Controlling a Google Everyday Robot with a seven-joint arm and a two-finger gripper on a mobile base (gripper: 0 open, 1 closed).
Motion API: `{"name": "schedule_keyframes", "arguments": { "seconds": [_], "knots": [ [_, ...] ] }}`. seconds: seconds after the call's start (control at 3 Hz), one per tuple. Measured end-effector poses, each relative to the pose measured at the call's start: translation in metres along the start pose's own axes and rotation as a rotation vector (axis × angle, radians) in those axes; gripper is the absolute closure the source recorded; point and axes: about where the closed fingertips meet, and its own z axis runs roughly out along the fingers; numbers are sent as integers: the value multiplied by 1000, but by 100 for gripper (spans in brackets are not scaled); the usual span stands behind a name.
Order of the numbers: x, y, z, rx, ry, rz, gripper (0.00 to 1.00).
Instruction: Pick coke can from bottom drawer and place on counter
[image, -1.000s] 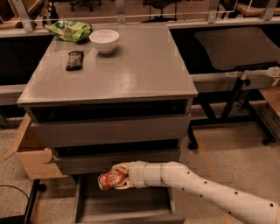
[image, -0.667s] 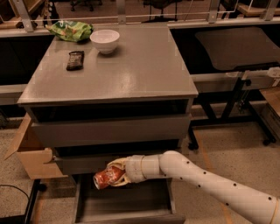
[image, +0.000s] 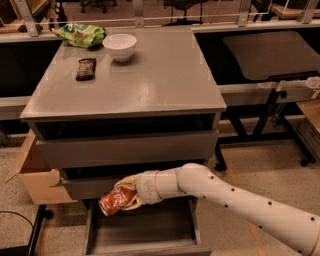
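My gripper (image: 121, 196) is shut on the red coke can (image: 113, 201) and holds it tilted, in the air above the left part of the open bottom drawer (image: 145, 235). The drawer is pulled out and its dark floor shows beneath the can. My white arm (image: 235, 200) reaches in from the lower right. The grey counter (image: 150, 75) is the cabinet top, well above the can.
On the counter stand a white bowl (image: 120, 46), a dark snack bar (image: 85, 68) and a green chip bag (image: 80, 35) at the back left. A cardboard box (image: 35, 175) sits left of the cabinet. A darker table (image: 270, 52) stands at the right.
My gripper has moved left and slightly up with the coke can, clear of the drawer floor.
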Motion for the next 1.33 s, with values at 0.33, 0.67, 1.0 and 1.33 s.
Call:
{"name": "schedule_keyframes", "arguments": {
  "seconds": [0.33, 0.67, 1.0, 1.33],
  "knots": [
    [-9, -17, -17, 50, -14, -53, 100],
    [-26, -45, -49, 95, -12, -139, 100],
    [-45, -78, -83, 116, 9, -235, 100],
    [-55, -110, -107, 117, 38, -317, 100]
  ]
}}
